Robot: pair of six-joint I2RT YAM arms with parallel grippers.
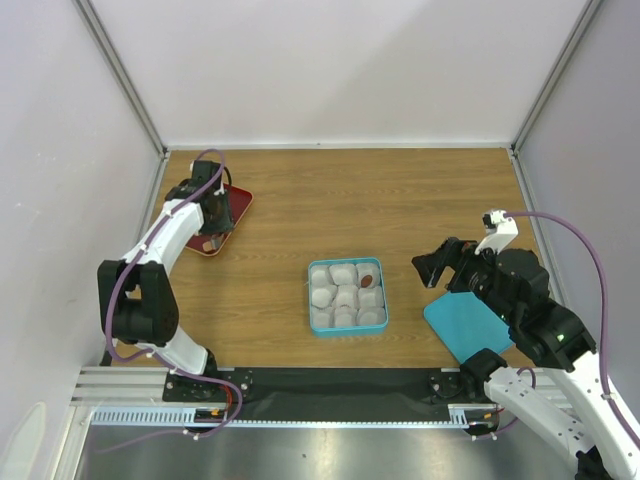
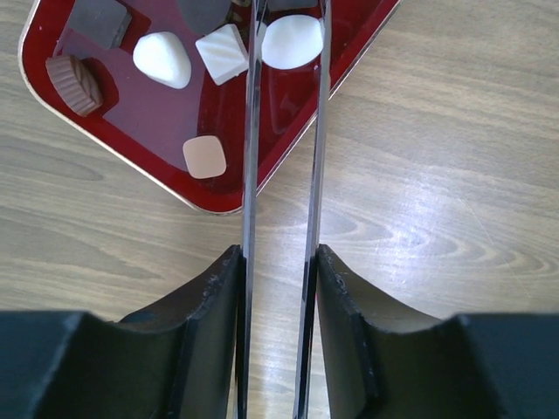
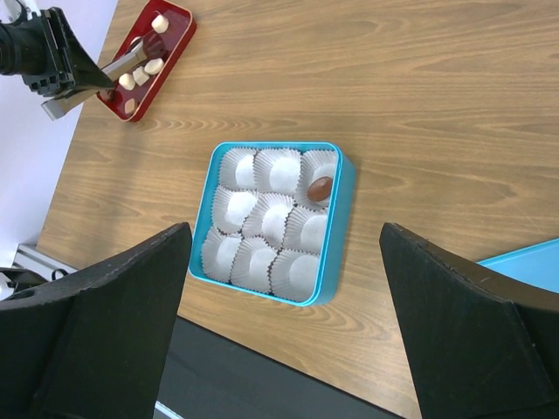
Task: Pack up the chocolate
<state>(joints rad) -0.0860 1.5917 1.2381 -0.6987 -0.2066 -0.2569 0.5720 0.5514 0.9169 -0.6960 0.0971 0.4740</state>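
My left gripper [image 2: 277,257] is shut on thin metal tongs [image 2: 250,175] over the near edge of a red tray [image 2: 166,122]. The tong blades flank a white oval chocolate [image 2: 293,41] in the tray, close against its sides. More chocolate lies in the tray: a brown ridged piece [image 2: 74,85], a white piece [image 2: 162,59], a cream square [image 2: 224,53] and a tan square [image 2: 204,157]. A blue box [image 1: 313,300] of white paper cups holds one brown chocolate [image 3: 320,187]. My right gripper [image 3: 284,236] is open and empty to the right of the box.
The red tray [image 1: 238,205] sits at the far left of the wooden table. The box's blue lid [image 1: 465,325] lies to the right of the box, under my right arm. White walls close in the left, right and back edges.
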